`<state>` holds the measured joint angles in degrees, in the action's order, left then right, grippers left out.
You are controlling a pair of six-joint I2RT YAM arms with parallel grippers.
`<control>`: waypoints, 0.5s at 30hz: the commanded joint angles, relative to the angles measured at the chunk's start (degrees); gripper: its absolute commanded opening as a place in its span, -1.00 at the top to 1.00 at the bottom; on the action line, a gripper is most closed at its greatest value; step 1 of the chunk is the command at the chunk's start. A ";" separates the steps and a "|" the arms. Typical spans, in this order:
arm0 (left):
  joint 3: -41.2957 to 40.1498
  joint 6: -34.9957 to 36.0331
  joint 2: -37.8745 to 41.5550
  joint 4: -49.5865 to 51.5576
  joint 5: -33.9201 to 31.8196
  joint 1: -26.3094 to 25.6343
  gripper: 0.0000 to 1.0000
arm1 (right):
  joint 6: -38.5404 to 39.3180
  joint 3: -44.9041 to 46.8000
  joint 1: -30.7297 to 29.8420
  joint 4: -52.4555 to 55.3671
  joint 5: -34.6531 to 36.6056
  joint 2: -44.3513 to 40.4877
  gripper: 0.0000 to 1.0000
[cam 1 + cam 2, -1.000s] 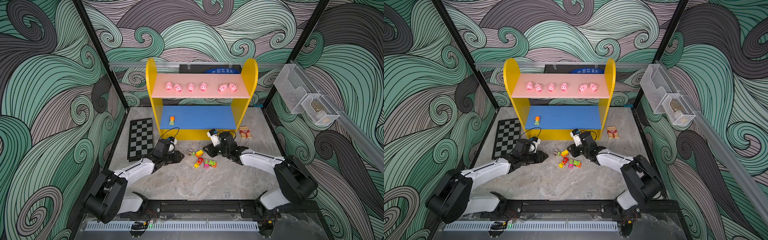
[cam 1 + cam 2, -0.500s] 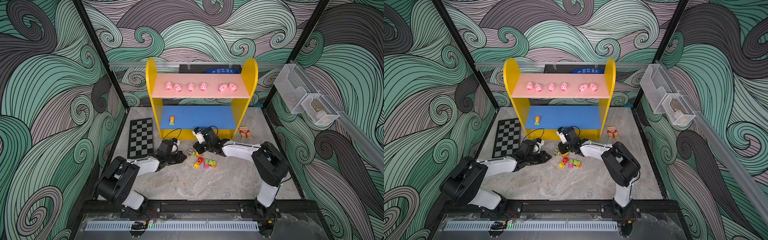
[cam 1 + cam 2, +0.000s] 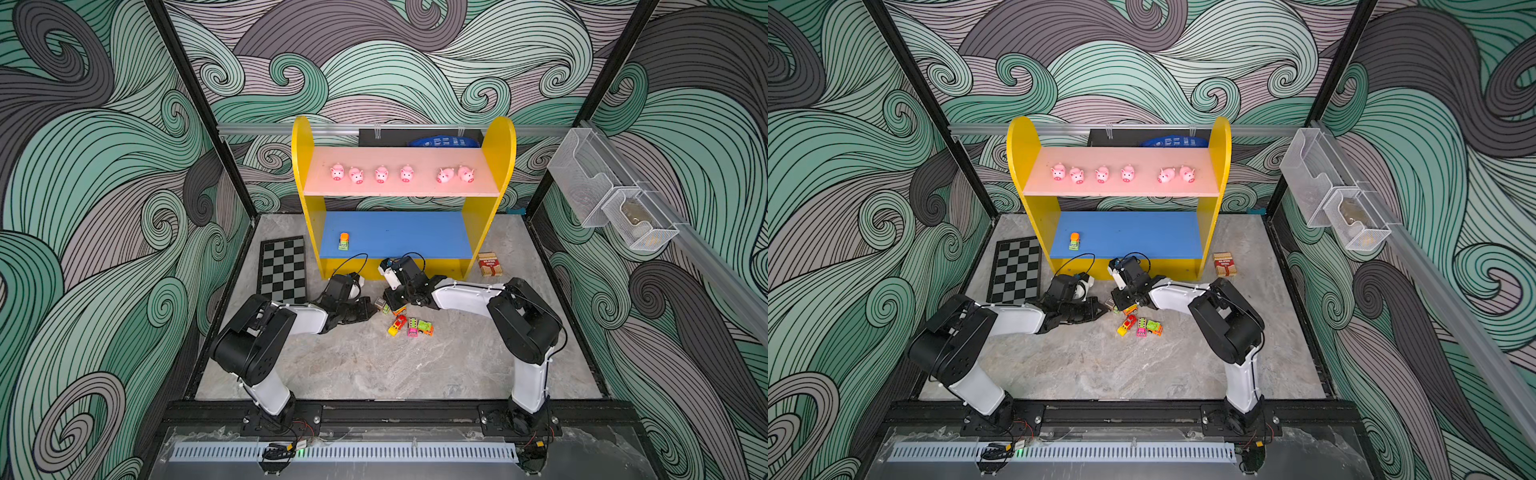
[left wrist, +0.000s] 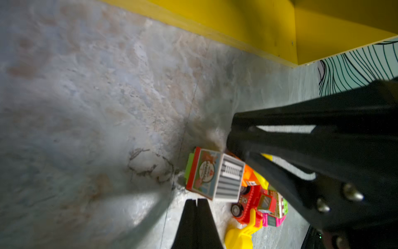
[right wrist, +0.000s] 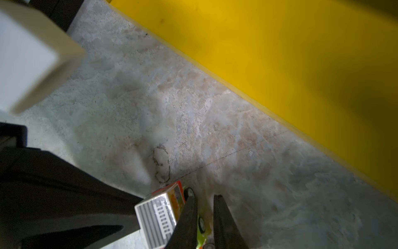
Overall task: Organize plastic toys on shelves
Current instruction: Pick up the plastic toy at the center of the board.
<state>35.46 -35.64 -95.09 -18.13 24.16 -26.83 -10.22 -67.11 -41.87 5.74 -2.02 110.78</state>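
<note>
Although both top views show only two black wrists (image 3: 405, 282) meeting over the toys, the wrist cameras settle the grips: the left hand (image 4: 196, 201) is pressed together on nothing, just beside a striped-roof truck (image 4: 215, 174), and the right hand (image 5: 204, 198) is slightly open and empty, beside the same truck. Only the top views show the boards of the shelves (image 3: 301, 166): six pigs (image 3: 381, 174) line the pink upper board, and one orange-and-green vehicle (image 3: 343, 241) sits on the blue lower board near its left end. Four more vehicles (image 3: 412, 327) lie clustered just beside both hands. Both hands work close to the shelves' yellow base; open desk stretches from the toys toward the front rail (image 3: 395, 409).
</note>
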 commanded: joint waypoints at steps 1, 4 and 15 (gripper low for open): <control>1.99 0.13 -1.44 -1.16 -0.91 -0.41 0.85 | 0.99 -0.85 -0.67 1.38 -1.07 0.38 0.63; 2.63 0.28 -2.38 -0.94 -1.44 -0.32 0.84 | 0.84 -0.53 -0.85 1.87 -3.21 0.06 0.63; 3.74 2.61 -0.02 4.41 -8.17 -0.31 0.65 | -0.76 2.32 -1.03 1.81 -5.89 -2.28 0.61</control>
<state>37.47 -34.59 -96.55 -15.49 18.68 -26.83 -10.13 -65.80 -42.15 6.70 -4.73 110.45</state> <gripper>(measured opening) 0.172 0.191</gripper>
